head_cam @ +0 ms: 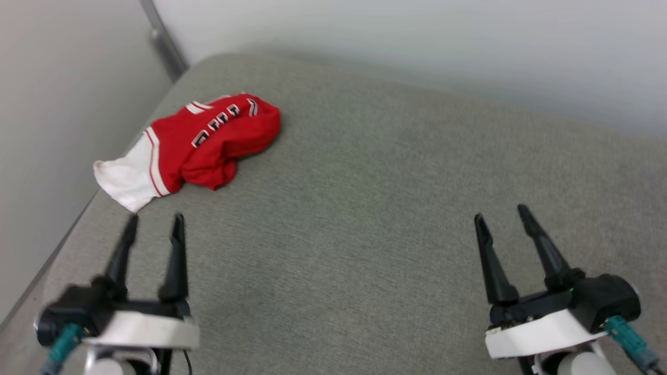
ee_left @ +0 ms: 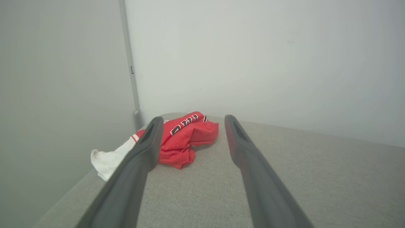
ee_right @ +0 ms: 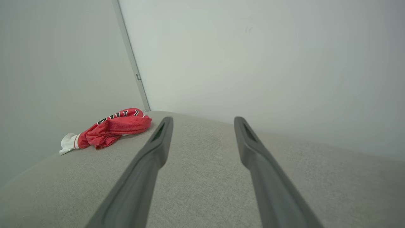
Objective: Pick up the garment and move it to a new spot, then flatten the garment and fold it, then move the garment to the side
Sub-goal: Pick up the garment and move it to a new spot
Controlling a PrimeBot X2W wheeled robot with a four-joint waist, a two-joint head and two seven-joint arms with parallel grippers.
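**Garment still crumpled in the far left corner; both end effectors spread and empty**

Head view: the garment lies bunched near the far left corner of the grey fabric-covered tabletop. Its red body is heaped, a white sleeve trails toward the left edge, and part of the black lettering shows on top. The left end effector hovers just short of that sleeve with its fingers spread and nothing between them. The right end effector is well apart from the cloth on the right side, also spread and empty.

Left wrist view: the garment sits straight ahead between the two open fingers, close to the pale wall.

Right wrist view: the garment lies far off to the left, beyond the open fingers.

Judging from this, the first step, picking the garment up, has not begun. The next move likely calls for the left arm to reach forward and down and close on a thick fold of the red heap. A thin sleeve edge could slip, or drag the cloth off the nearby tabletop edge.
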